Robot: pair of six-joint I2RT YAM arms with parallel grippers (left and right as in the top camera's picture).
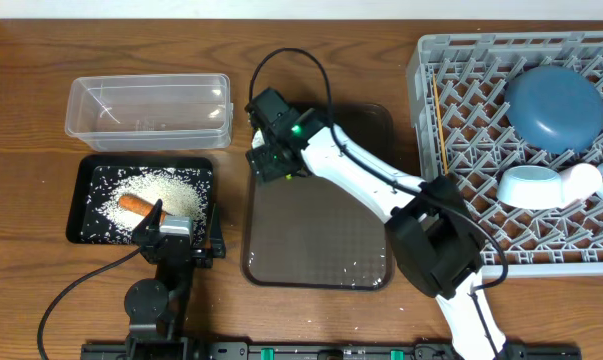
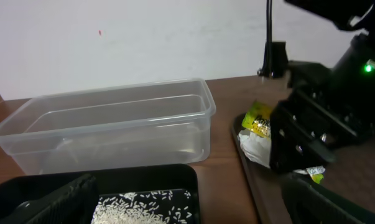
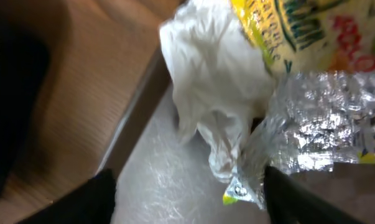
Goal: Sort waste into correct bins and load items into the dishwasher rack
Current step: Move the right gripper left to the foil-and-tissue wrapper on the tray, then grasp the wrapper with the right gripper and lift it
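Observation:
The crumpled white wrapper (image 3: 218, 93) with yellow-green print lies at the far left corner of the dark-brown serving tray (image 1: 321, 230). It also shows in the left wrist view (image 2: 257, 134). My right gripper (image 3: 190, 199) is open just over it, fingers either side, and hides it in the overhead view (image 1: 271, 150). Rice (image 1: 166, 190) and the carrot (image 1: 134, 203) lie in the black tray (image 1: 86, 170). My left gripper (image 1: 178, 235) is open and empty at that tray's near right corner. The clear box (image 1: 146, 110) is empty. The rack (image 1: 461, 140) holds the dark-blue dish (image 1: 553, 105), light-blue bowl (image 1: 529, 185), white cup (image 1: 584, 178) and chopsticks (image 1: 438, 120).
Nothing lies on the near part of the serving tray. The right arm (image 1: 366, 180) stretches across that tray from its base at the front right. A cable (image 1: 291, 60) loops above the right gripper.

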